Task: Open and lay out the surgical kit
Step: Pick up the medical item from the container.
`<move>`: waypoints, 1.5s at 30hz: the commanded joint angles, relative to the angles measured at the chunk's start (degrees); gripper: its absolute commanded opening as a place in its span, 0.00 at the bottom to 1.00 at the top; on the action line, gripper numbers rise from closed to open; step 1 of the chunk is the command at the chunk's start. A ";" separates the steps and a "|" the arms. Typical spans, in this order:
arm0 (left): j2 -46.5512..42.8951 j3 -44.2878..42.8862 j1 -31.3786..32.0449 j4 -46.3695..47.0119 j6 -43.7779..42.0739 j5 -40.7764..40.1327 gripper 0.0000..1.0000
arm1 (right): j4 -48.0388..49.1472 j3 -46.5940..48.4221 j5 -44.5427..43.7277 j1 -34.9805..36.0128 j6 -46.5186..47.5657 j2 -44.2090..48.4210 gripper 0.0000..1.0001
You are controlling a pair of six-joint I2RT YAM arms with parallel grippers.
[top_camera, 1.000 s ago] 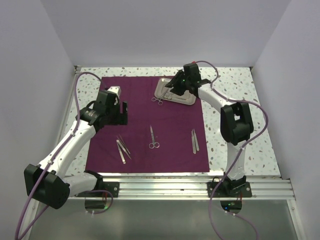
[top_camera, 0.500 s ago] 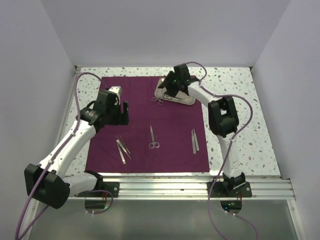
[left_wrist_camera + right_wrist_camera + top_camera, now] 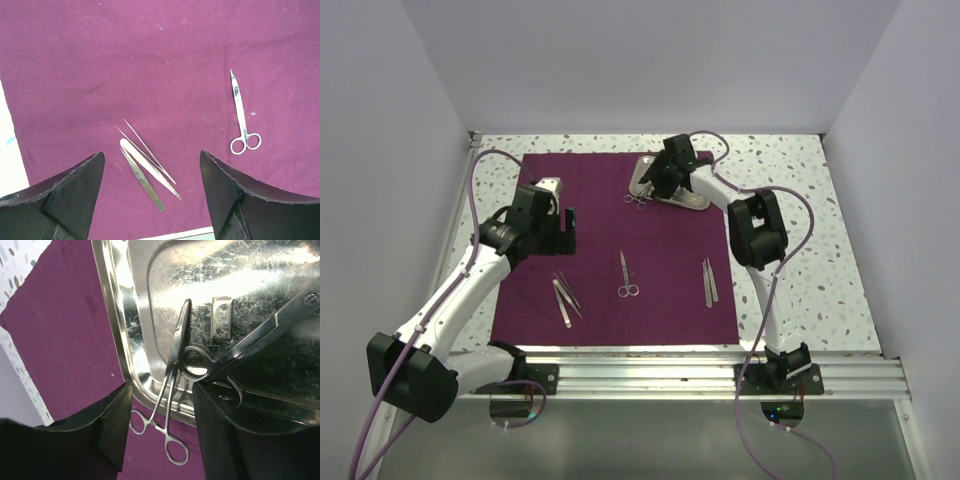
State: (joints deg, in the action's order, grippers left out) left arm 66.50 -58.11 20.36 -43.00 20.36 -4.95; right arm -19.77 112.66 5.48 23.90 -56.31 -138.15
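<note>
The surgical kit's purple cloth (image 3: pixel 610 250) lies spread flat. On it are a pair of tweezers (image 3: pixel 565 298) (image 3: pixel 145 175), small scissors (image 3: pixel 625 275) (image 3: pixel 241 115) and more tweezers (image 3: pixel 709 282). The steel tray (image 3: pixel 695 203) (image 3: pixel 115 325) sits at the cloth's far right corner. Ring-handled forceps (image 3: pixel 637 200) (image 3: pixel 170 385) rest tips in the tray, rings over its rim on the cloth. Larger scissors (image 3: pixel 240 347) lie inside the tray. My right gripper (image 3: pixel 658 180) (image 3: pixel 162 435) hangs open over the forceps, which sit between its fingers ungripped. My left gripper (image 3: pixel 565 228) (image 3: pixel 152 200) hovers open above the left tweezers, holding nothing.
The cloth lies on a speckled white tabletop (image 3: pixel 790 230) boxed in by pale walls on three sides. A metal rail (image 3: pixel 650 375) carrying both arm bases runs along the near edge. The cloth's near hem and a strip of white table (image 3: pixel 10 150) show in the left wrist view.
My right gripper has opened wider and shifted left over the tray's left end, its elbow swinging left. The left arm has barely moved.
</note>
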 commanded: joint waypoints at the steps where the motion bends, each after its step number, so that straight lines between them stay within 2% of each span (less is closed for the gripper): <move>1: -1.02 0.45 -0.15 0.11 -1.02 -0.67 0.81 | -0.44 3.35 -1.61 0.53 -0.90 -1.86 0.55; 13: -0.58 1.15 0.65 -0.06 -2.17 -2.69 0.80 | -1.59 8.98 -1.87 2.82 -3.54 -7.75 0.51; 16: -0.58 1.07 1.08 -0.33 -2.25 -3.22 0.81 | -1.24 8.28 -1.96 3.17 -3.98 -8.45 0.32; 17: -0.58 1.07 1.26 -0.41 -2.34 -3.31 0.81 | -0.89 7.84 -1.96 3.17 -4.24 -8.63 0.21; 20: -0.58 1.15 1.70 -0.76 -2.34 -3.84 0.81 | 0.51 5.12 -2.05 3.35 -4.85 -8.89 0.06; 22: -0.49 1.15 1.96 -0.85 -2.34 -4.10 0.81 | 0.78 4.42 -2.22 3.43 -5.12 -8.89 0.00; 30: 0.73 0.36 2.84 -0.68 -2.43 -4.01 0.81 | 1.49 5.02 -1.43 3.26 -4.24 -6.61 0.00; 36: 1.44 -1.39 2.84 -0.59 -2.26 -5.15 0.84 | 2.89 5.91 0.15 2.64 -3.10 1.38 0.00; 40: 1.70 -2.80 2.93 -0.59 -1.73 -7.00 0.92 | 5.87 -0.92 1.73 2.64 -2.75 9.80 0.00; 41: 1.79 -3.15 2.84 -0.76 -1.38 -7.52 0.99 | 6.49 -2.87 2.08 2.90 -2.84 13.39 0.00; 45: 3.28 -3.95 2.41 -0.42 1.17 -5.61 0.99 | 8.96 -13.94 4.19 4.39 -1.35 23.08 0.00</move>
State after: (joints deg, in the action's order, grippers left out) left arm 68.77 -59.40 22.94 -44.18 19.64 -10.81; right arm -14.76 102.87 7.05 26.81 -59.75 -125.32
